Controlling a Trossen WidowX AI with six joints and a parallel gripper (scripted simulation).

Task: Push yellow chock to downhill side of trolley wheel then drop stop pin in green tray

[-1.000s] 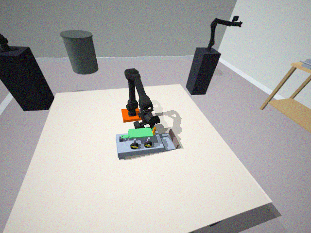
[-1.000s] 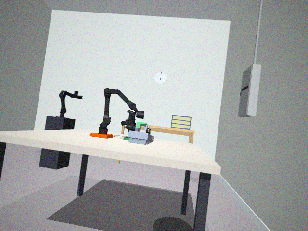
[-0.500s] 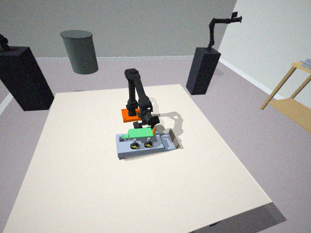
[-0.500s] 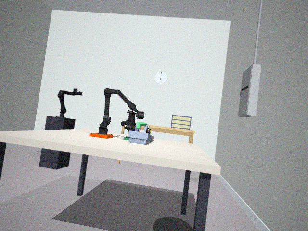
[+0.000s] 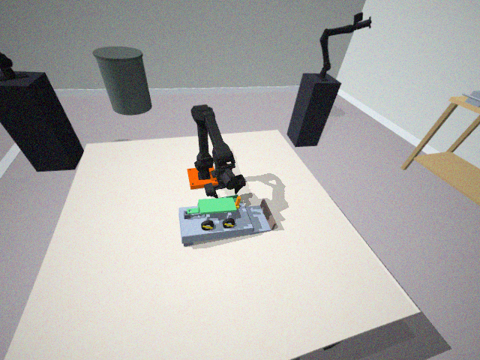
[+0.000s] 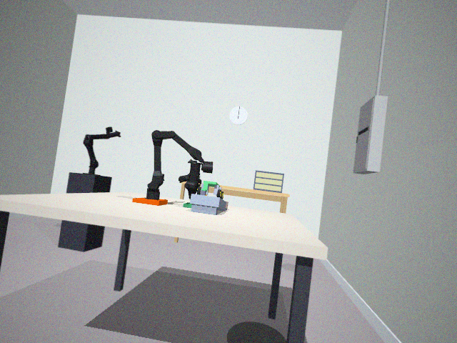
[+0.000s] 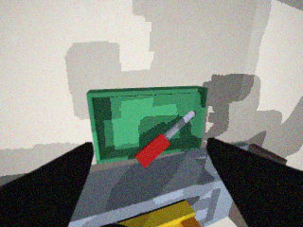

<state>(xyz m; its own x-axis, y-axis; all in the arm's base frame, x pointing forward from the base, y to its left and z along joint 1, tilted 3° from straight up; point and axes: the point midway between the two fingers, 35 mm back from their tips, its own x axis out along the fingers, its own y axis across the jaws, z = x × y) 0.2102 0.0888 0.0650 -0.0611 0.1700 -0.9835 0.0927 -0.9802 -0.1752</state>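
Note:
My gripper is open, above the green tray's ramp side. The red-headed stop pin is loose between the spread fingers, touching neither. Its grey shaft points over the green tray and its head overlaps the tray's near wall; whether it rests there or is in the air I cannot tell. The green-topped trolley stands on the grey-blue ramp. The yellow chock, with its orange handle, is at the trolley's downhill end; its wheel contact is hidden.
A brown end board stands at the ramp's low end. The arm's orange base plate is behind the tray. The tray lies close along the ramp's arm side. The trolley body rises beside the gripper.

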